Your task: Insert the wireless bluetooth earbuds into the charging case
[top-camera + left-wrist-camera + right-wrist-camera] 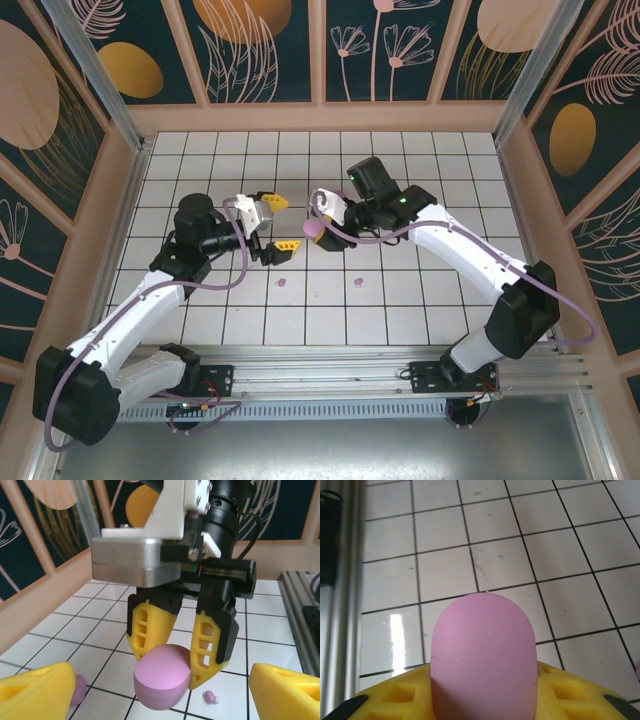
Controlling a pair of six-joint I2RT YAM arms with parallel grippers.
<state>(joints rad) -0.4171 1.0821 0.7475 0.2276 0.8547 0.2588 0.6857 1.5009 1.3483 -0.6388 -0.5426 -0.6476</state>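
The right tool (484, 702) clamps a lilac charging case (484, 645) between its yellow fingers (395, 697). The case's rounded end stands up in the middle of the view. Behind it lies the white tiled surface (495, 560), crossed by dark grout lines. A metal rail (342, 605) runs down the left edge.

Nothing readable is showing in any view: no writing, brand, number or sign. The wall panels (250, 40) are showing only drawn leaves and flowers, and the case (484, 650) is showing a plain lilac face
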